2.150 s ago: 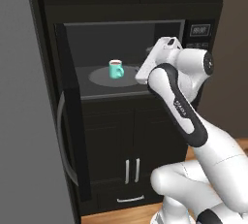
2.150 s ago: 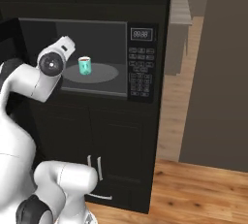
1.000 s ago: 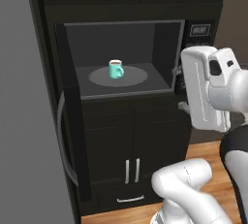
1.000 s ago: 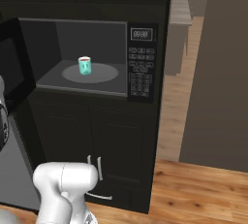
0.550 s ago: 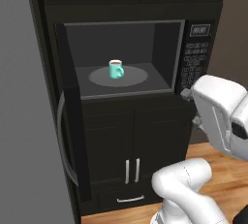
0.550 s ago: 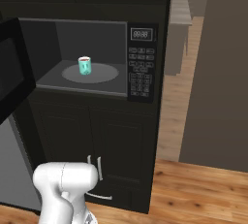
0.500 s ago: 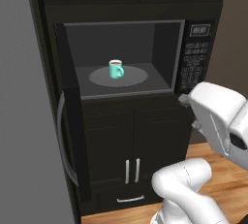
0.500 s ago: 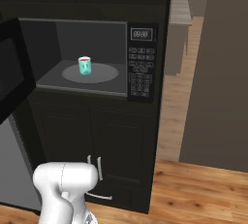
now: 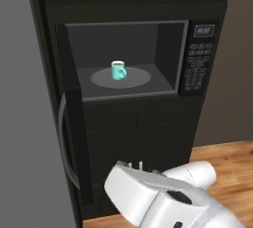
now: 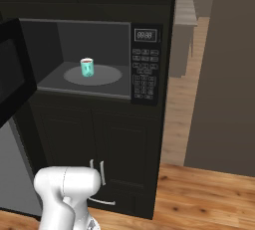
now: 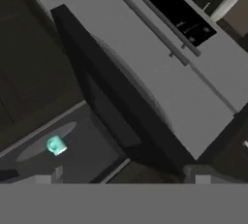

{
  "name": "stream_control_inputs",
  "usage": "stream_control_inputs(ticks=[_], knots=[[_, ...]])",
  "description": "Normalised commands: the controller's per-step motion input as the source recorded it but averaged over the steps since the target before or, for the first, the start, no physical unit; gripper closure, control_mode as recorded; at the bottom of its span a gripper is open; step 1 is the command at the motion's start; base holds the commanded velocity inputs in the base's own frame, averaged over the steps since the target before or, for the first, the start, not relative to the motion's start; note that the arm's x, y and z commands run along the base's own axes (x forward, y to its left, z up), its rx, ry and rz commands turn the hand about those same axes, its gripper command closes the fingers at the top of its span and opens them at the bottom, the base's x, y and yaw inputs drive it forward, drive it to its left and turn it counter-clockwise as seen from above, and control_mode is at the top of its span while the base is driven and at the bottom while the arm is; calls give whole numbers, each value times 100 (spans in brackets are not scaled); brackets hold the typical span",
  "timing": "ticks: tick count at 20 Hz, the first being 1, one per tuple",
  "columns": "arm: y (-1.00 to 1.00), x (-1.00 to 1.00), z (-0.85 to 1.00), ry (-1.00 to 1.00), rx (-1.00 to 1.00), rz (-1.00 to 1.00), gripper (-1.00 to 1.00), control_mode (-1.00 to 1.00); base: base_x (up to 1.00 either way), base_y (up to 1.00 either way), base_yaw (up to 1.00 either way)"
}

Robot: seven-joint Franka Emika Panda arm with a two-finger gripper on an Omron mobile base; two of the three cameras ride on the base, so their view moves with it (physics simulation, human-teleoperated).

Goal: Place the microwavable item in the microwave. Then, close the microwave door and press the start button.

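We see the mug (image 9: 118, 70) on the turntable (image 9: 133, 78), door (image 10: 15, 77) swung wide. Our gripper's (image 11: 126, 177) jaws stand apart, empty; a poorly aimed push could slip off the door.

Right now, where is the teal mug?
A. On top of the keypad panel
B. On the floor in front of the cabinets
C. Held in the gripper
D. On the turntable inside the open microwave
D: the teal mug stands on the grey turntable inside the microwave, whose door is swung open.
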Motion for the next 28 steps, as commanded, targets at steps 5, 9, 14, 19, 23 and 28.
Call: stream_control_inputs(ticks=[5,9,14,19,23,28], knots=[[100,14,-51,0,-18,-8,-100,-100,0,0,0],[100,62,-52,0,-15,-13,-100,-100,0,0,0],[87,79,-71,0,-17,-12,-100,-100,0,0,0],[51,97,-64,0,-11,-5,-100,-100,0,0,0],[6,98,-53,0,-2,-5,-100,-100,0,0,0],[-41,50,-9,0,0,-13,-100,-100,0,0,0]])
